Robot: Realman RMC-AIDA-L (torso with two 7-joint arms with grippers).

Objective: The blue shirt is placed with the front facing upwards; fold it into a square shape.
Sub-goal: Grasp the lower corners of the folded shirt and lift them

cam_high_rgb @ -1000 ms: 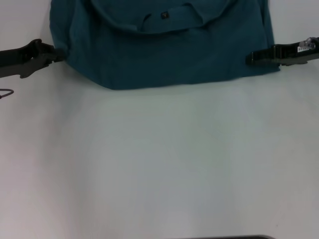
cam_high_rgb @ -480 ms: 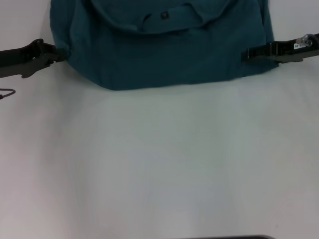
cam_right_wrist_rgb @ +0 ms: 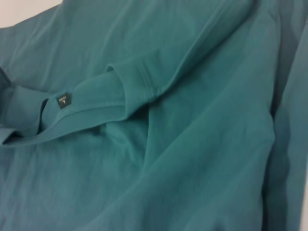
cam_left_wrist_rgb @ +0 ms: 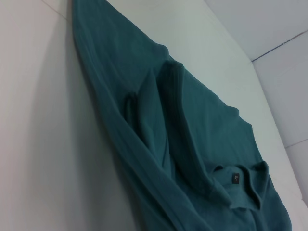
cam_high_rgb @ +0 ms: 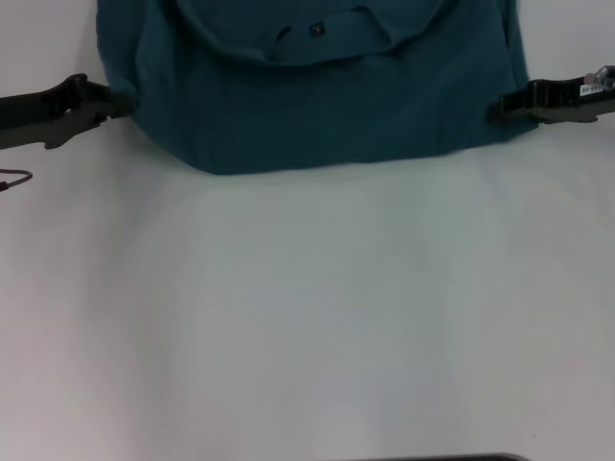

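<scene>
Blue shirt (cam_high_rgb: 317,96) bunched at far table (cam_high_rgb: 307,317) edge, neck tag (cam_high_rgb: 316,31) up. My left gripper (cam_high_rgb: 123,102) at left hem, right gripper (cam_high_rgb: 500,106) at right hem, probably readying symmetric fold. Jaw state: cannot tell.

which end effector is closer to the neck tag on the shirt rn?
Roughly even; right end effector looks marginally nearer. It sits at the blue shirt's right edge, the left end effector at its left edge, with the neck tag near the middle between them.

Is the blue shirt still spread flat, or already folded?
Partly folded: the blue shirt has layers doubled over near the neck tag; no chest lettering shows.
</scene>
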